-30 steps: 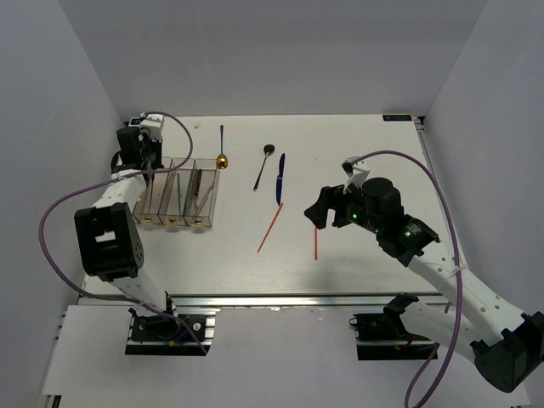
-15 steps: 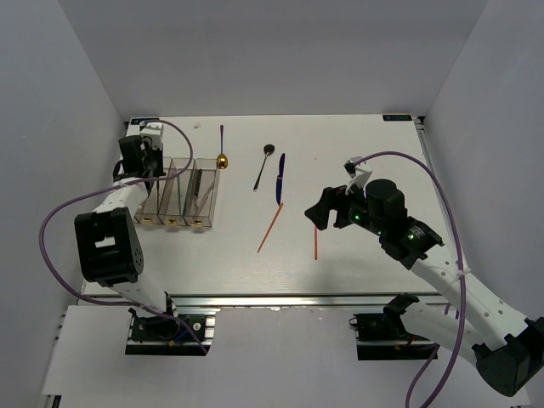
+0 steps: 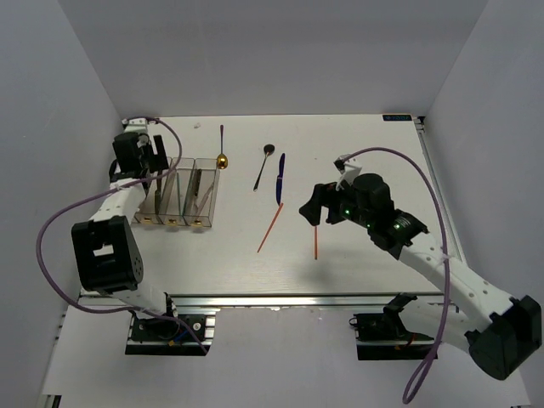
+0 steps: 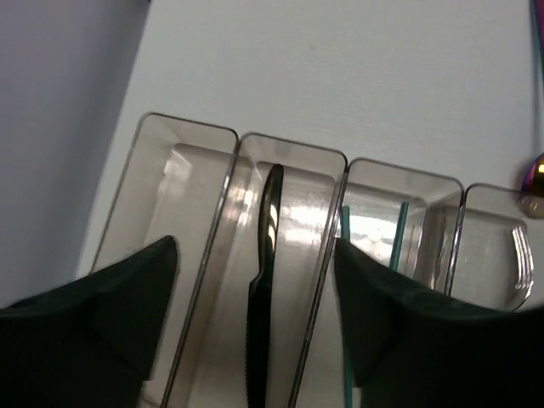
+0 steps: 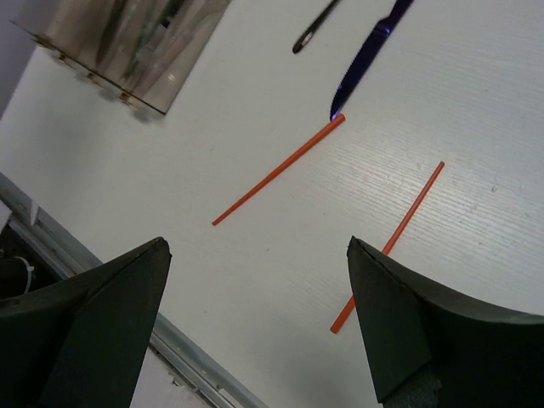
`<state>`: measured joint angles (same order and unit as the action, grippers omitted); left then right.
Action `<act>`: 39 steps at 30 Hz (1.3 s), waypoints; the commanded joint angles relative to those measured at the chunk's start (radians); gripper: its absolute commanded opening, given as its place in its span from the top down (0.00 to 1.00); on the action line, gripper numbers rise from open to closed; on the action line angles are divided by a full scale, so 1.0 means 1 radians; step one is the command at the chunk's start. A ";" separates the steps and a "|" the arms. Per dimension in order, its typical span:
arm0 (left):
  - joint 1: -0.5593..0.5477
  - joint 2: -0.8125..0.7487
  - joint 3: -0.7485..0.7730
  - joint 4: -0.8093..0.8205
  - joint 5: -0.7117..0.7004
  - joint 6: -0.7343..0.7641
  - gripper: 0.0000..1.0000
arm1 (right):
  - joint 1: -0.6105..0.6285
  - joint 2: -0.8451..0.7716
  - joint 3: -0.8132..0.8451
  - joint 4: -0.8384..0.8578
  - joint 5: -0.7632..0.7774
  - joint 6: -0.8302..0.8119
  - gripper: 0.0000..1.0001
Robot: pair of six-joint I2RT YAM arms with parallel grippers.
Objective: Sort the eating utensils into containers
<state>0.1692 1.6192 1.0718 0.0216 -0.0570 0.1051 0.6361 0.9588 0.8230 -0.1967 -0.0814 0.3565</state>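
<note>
The bins (image 3: 161,200), four narrow troughs of clear smoky-brown plastic joined side by side, are seen at the left of the white table (image 3: 365,136) in the top view. In the left wrist view the leftmost bin (image 4: 161,195) is seen bare inside, a black knife (image 4: 263,280) is laid lengthwise in the second, and teal chopsticks (image 4: 399,238) are stood against the walls of the third. Something pale and curved is seen in the fourth, too blurred to be named.

The left gripper (image 3: 153,166) is held above the bins, its jaws spread to either side of the second bin and holding nothing. The right gripper (image 3: 316,208) is held right of centre over the table, its jaws likewise spread wide and empty.

A blue knife (image 3: 280,177) is laid near the centre of the table, with a slim black spoon (image 3: 262,168) just to its left. A gold-bowled spoon (image 3: 222,153) with a purple handle is laid by the upper right corner of the bins. Two thin orange chopsticks (image 3: 270,228) are laid apart below the knife, one slanted with its upper tip near the blade, the other almost vertical under the right gripper.
</note>
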 commanded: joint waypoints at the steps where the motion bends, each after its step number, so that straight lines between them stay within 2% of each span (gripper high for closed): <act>1: 0.007 -0.148 0.104 -0.035 -0.109 -0.217 0.02 | -0.003 0.125 0.068 0.020 0.044 0.016 0.11; 7: 0.007 -0.255 0.136 -0.143 -0.006 -0.481 0.02 | -0.003 0.233 0.100 0.013 0.184 0.074 0.11; 8: 0.007 -0.274 0.107 -0.129 0.043 -0.496 0.02 | -0.003 0.245 0.117 0.002 0.201 0.087 0.11; 9: 0.007 -0.289 0.085 -0.071 0.177 -0.537 0.02 | -0.003 0.268 0.123 -0.016 0.221 0.094 0.11; 11: -0.017 -0.280 0.077 -0.049 0.271 -0.628 0.02 | -0.003 0.288 0.157 -0.085 0.293 0.126 0.11; 12: -0.055 -0.259 0.108 -0.096 0.225 -0.613 0.02 | -0.004 0.291 0.163 -0.107 0.325 0.143 0.11; 13: -0.204 -0.231 0.147 -0.148 0.132 -0.573 0.02 | -0.006 0.287 0.163 -0.121 0.368 0.156 0.11; 14: -0.293 -0.167 0.227 -0.226 -0.003 -0.494 0.02 | -0.007 0.278 0.151 -0.125 0.373 0.157 0.11; 15: -0.372 -0.122 0.269 -0.250 -0.167 -0.475 0.02 | -0.019 0.256 0.148 -0.135 0.373 0.154 0.11; 16: -0.467 -0.069 0.316 -0.273 -0.202 -0.478 0.02 | -0.026 0.248 0.146 -0.150 0.384 0.153 0.11; 17: -0.491 0.055 0.427 -0.322 -0.207 -0.517 0.02 | -0.033 0.242 0.151 -0.177 0.399 0.156 0.11; 19: -0.555 0.193 0.563 -0.432 -0.245 -0.533 0.02 | -0.079 0.212 0.154 -0.243 0.410 0.167 0.11; 20: -0.580 0.338 0.731 -0.477 -0.271 -0.524 0.02 | -0.114 0.177 0.147 -0.247 0.396 0.159 0.11; 21: -0.630 0.407 0.819 -0.529 -0.297 -0.519 0.02 | -0.130 0.160 0.124 -0.247 0.379 0.144 0.11; 22: -0.654 0.469 0.900 -0.596 -0.323 -0.515 0.02 | -0.145 0.144 0.113 -0.244 0.346 0.130 0.11; 26: -0.706 0.726 1.218 -0.653 -0.294 -0.534 0.02 | -0.203 0.121 0.093 -0.293 0.322 0.073 0.11; 29: -0.715 0.797 1.284 -0.664 -0.264 -0.550 0.03 | -0.220 0.103 0.079 -0.296 0.322 0.052 0.11; 39: -0.763 0.895 1.229 -0.638 -0.219 -0.561 0.09 | -0.236 0.081 0.050 -0.274 0.256 0.032 0.11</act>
<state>-0.5709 2.5160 2.2814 -0.6212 -0.2985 -0.4458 0.4057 1.0645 0.8791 -0.4847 0.2039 0.4095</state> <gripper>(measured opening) 0.916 0.894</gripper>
